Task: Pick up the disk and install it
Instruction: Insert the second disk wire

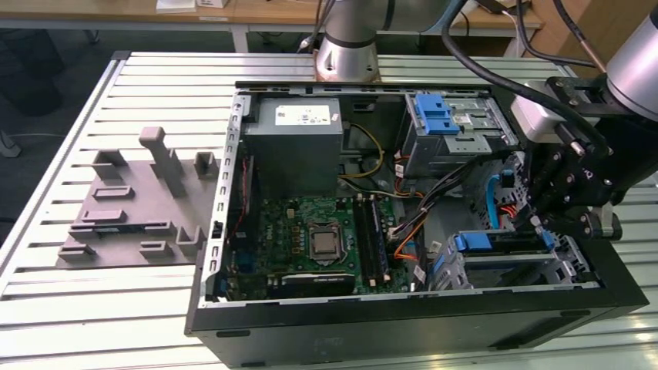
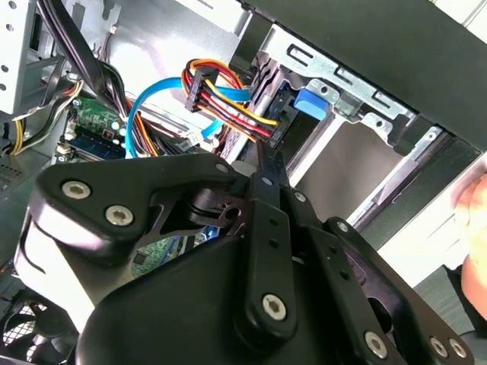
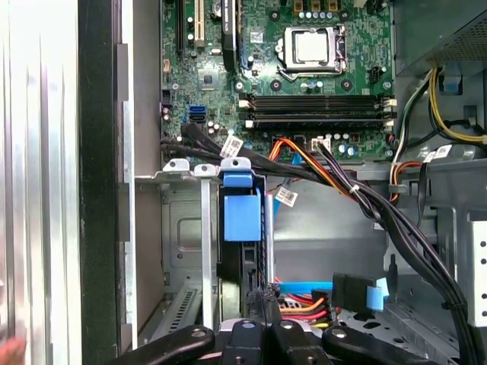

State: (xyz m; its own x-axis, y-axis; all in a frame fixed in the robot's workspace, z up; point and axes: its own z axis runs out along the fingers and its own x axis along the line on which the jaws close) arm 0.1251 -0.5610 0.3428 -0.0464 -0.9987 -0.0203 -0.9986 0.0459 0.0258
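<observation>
The disk (image 1: 506, 242) sat on edge in a slot of the metal drive cage (image 1: 575, 270), directly under the claw (image 1: 532, 225). In the first wrist view it showed as a dark narrow slab (image 3: 257, 247) running straight ahead of the fingertips, with a blue plastic tab (image 3: 237, 215) at its far end. Whether the tips actually touched the disk's near end could not be told.

The claw's two fingers were drawn together to a thin point in both wrist views (image 2: 262, 163), and nothing could be seen between them. A bundle of red, yellow and black wires (image 2: 228, 103) passed just beside the tips, and a flat blue cable (image 2: 152, 106) curved away behind the bundle.

The arm (image 1: 350, 38) rose from behind the open computer case (image 1: 411, 324) and reached across to the cage corner. The claw pointed steeply down into the case. Beyond the claw and the cage lay the green motherboard (image 3: 304, 68). Farther off stood the grey power-supply box (image 1: 298, 142), well apart from the claw. A second cage with a blue latch (image 1: 437, 116) stood beside that box.
</observation>
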